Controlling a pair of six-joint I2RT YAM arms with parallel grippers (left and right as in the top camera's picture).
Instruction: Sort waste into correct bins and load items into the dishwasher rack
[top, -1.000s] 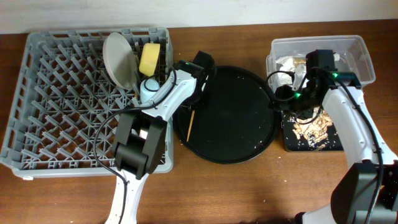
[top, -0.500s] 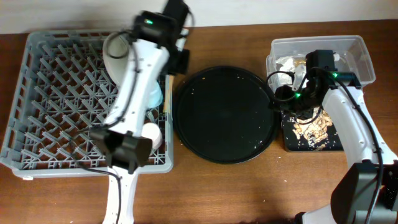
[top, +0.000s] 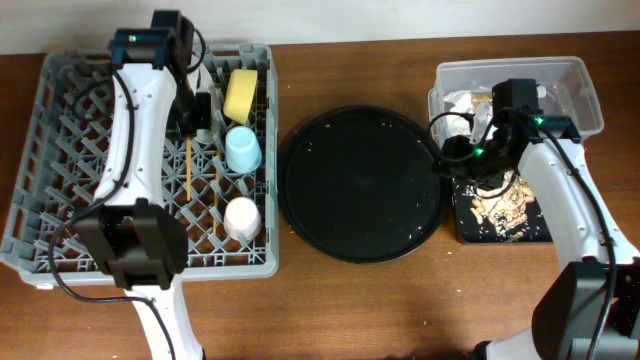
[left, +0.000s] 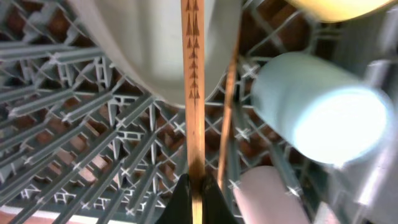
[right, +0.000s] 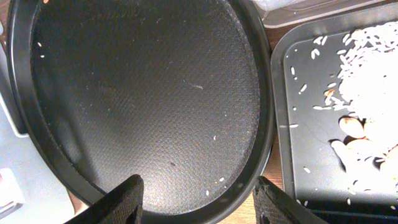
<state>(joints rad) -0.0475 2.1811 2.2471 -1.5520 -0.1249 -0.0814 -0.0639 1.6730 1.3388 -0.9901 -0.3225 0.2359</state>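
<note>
Brown desk (top: 400, 300), grey dishwasher rack (top: 60, 130). Left hand (left: 194, 198) clamped on chopstick (left: 193, 93) end; light, stiff, thin, likely slippery, so best pinched near end. Right hand (right: 199, 198) apart, empty.

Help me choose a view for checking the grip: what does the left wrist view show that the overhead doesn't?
Only the left wrist: the left tool shut on the end of the chopstick, and the dark pattern printed along it. Only the overhead: the round tray, the tub, the black tray and the right arm. Both: the chopstick itself, the rack, blue cup, white cup and yellow bowl.
</note>
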